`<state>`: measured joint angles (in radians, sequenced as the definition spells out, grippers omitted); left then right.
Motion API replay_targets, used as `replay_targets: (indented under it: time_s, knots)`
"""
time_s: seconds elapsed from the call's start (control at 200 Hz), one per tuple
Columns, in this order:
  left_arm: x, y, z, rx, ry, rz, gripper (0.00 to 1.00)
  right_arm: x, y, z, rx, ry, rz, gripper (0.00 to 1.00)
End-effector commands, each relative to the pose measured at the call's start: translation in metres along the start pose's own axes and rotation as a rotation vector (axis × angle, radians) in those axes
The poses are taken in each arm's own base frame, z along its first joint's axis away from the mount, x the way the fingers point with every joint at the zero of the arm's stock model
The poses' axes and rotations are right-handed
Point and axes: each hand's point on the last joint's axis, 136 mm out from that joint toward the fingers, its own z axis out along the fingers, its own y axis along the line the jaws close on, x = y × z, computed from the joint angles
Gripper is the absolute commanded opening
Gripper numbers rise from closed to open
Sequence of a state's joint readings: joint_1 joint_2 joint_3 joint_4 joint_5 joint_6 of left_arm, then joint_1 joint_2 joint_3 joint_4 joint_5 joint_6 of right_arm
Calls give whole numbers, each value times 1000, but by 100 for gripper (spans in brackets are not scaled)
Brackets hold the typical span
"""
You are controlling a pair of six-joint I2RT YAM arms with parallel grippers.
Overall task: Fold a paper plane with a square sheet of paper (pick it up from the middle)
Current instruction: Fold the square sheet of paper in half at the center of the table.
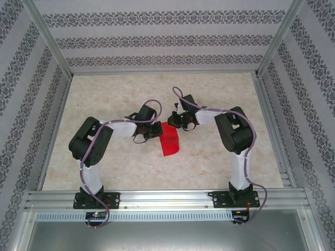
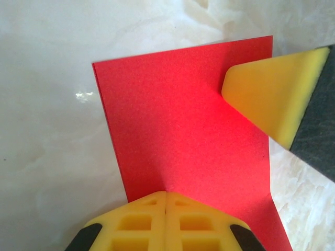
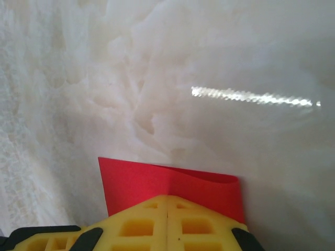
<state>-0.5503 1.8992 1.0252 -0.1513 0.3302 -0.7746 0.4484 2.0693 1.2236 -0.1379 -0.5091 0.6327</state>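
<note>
Presently catalogued, four entries.

Item 1: square sheet of paper (image 1: 170, 142), bright red and plain, near the middle of the surface (image 1: 104, 167), between the two claws. Top view: its near edge bows outward. Right wrist view: a soft buckle runs along its far edge. Whether it rests on the surface or hangs just above it cannot be told.

Item 2: left claw (image 2: 166, 194), yellow fingers pressed together, pinching the sheet's edge at a small pucker in the paper.

Item 3: right claw (image 3: 167, 197), yellow fingers likewise closed, gripping another edge of the sheet. Left wrist view: one of its fingers (image 2: 264, 97) lies against the sheet near the far right corner.

Item 4: the surface itself, pale, marbled and glossy, with a streak of reflected light in the right wrist view. Patterned walls (image 1: 157, 39) stand on three sides. A metal rail (image 1: 167, 197) at the near edge carries both arm bases.
</note>
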Motion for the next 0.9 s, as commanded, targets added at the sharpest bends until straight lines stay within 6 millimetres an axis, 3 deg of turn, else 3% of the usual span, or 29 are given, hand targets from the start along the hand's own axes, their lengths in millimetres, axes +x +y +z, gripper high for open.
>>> replay_targets:
  time_s: [0.0,0.11,0.215,0.375,0.535,0.689,0.894]
  knots:
    - [75,109,14,-376,202,-100,0,-31,-52,-7,128,-122,94,0]
    - [76,110,14,-376,202,-101,0,-42,-65,-17,157,-165,137,0]
    - [77,110,14,-374,203,-100,0,-54,-64,-29,155,-208,140,0]
    - [75,108,13,-365,195,-93,0,-54,-23,-58,63,-227,63,0]
    - [69,105,13,-357,172,-83,0,-11,10,-73,10,-146,-23,0]
    - [69,104,14,-349,164,-76,0,39,17,-61,-11,-18,-32,0]
    - [71,108,14,-357,160,-61,0,70,18,-45,-35,50,-42,0]
